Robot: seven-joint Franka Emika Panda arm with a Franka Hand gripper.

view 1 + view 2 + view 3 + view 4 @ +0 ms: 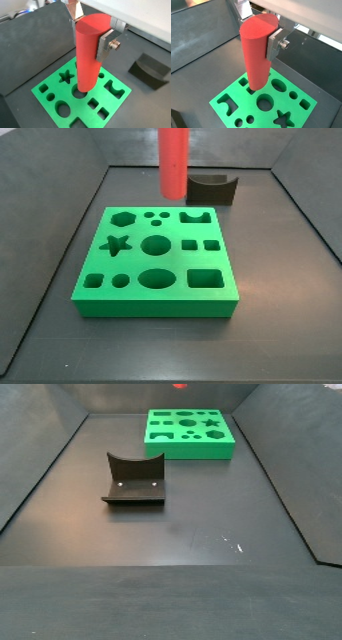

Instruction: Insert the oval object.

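Note:
My gripper (pixel 90 37) is shut on the oval object, a tall smooth red peg (pixel 89 60), and holds it upright by its top end; both wrist views show this (pixel 258 35). The peg (pixel 256 60) hangs over the green block (pixel 67 65), its lower end above the block's holes near one edge. It does not touch the block. In a side view the peg (pixel 173 163) hangs over the block's far edge (pixel 134 263), and the gripper is cut off above. The block's oval hole (pixel 158 278) is in the near row.
The dark fixture (pixel 211 188) stands on the floor just behind the green block, and it shows in a wrist view (pixel 150 70). In a side view it (pixel 134 481) stands in mid-floor, with the block (pixel 187 446) far behind. Dark walls enclose the floor.

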